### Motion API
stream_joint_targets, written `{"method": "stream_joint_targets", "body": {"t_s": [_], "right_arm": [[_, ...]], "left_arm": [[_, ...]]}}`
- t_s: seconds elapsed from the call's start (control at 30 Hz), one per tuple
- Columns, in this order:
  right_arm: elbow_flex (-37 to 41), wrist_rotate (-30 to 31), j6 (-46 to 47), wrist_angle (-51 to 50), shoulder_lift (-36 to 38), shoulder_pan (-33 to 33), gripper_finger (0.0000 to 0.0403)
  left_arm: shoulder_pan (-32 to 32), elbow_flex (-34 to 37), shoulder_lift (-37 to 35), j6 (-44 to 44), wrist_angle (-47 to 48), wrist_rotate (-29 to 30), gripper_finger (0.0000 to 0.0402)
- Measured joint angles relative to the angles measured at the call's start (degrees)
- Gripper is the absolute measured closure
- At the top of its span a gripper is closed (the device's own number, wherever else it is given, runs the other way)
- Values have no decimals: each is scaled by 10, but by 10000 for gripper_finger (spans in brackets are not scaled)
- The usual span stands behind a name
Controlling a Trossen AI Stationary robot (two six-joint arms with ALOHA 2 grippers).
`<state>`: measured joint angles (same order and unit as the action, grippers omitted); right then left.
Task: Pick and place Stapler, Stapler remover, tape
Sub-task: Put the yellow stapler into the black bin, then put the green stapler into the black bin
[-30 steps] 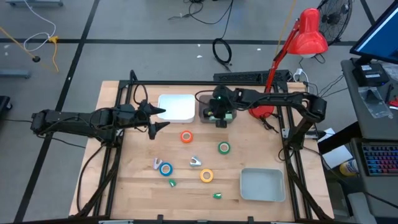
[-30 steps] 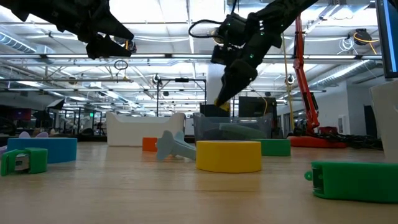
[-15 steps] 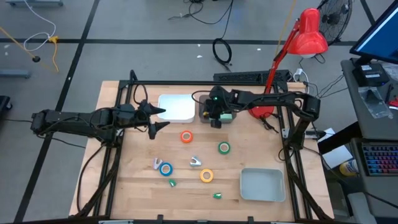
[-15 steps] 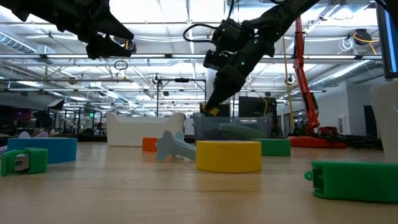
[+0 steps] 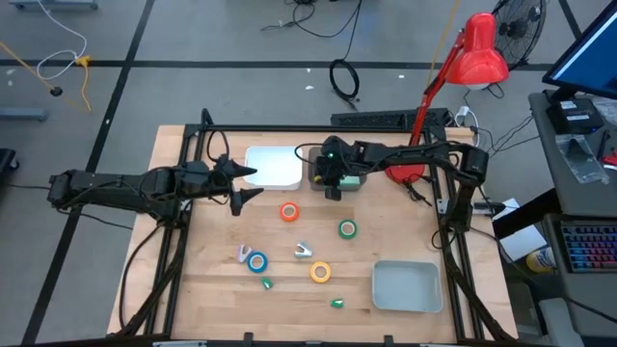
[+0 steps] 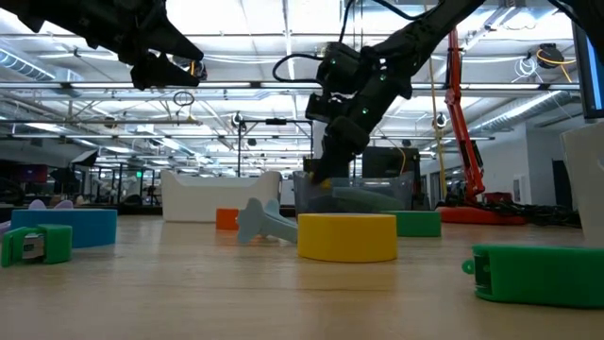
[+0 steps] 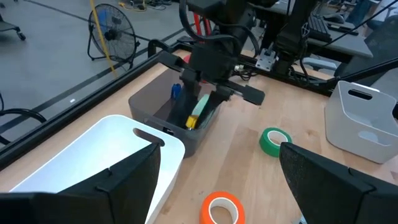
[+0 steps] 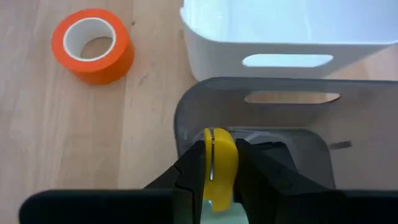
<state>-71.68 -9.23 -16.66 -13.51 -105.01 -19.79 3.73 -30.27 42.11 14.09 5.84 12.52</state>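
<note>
Stapler (image 8: 216, 168), yellow-tipped in right pincer (image 8: 214, 163), most visible from wrist views.

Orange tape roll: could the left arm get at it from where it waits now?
Probably yes. The orange tape roll lies alone on bare wood, just ahead of the open left gripper; the right gripper is occupied over the grey bin.

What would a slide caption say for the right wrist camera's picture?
Right gripper clamps a yellow object above the grey bin, with the white bin and orange tape roll nearby.
</note>
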Motion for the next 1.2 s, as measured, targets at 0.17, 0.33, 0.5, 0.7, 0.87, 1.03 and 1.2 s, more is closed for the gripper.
{"method": "stream_joint_targets", "body": {"t_s": [0.17, 0.33, 0.5, 0.7, 0.87, 1.03, 1.2], "right_arm": [[0, 1, 0, -4, 0, 0, 332], [0, 1, -11, -16, 0, 0, 332], [0, 2, -10, -13, 0, -1, 305], [0, 2, -10, -13, 0, -1, 252], [0, 2, -10, -13, 0, -1, 235], [0, 48, -44, -14, 19, -1, 239], [0, 98, -80, -25, 35, -15, 260]], "left_arm": [[0, 0, 0, 0, 0, 0, 69], [0, 0, 0, -1, 0, 0, 68], [0, 0, 0, -1, 0, 0, 69], [0, 0, 0, -1, 0, 0, 69], [0, 0, 0, -1, 0, 0, 69], [0, 0, 0, 0, 0, 0, 68], [0, 0, 0, 0, 0, 0, 69]]}}
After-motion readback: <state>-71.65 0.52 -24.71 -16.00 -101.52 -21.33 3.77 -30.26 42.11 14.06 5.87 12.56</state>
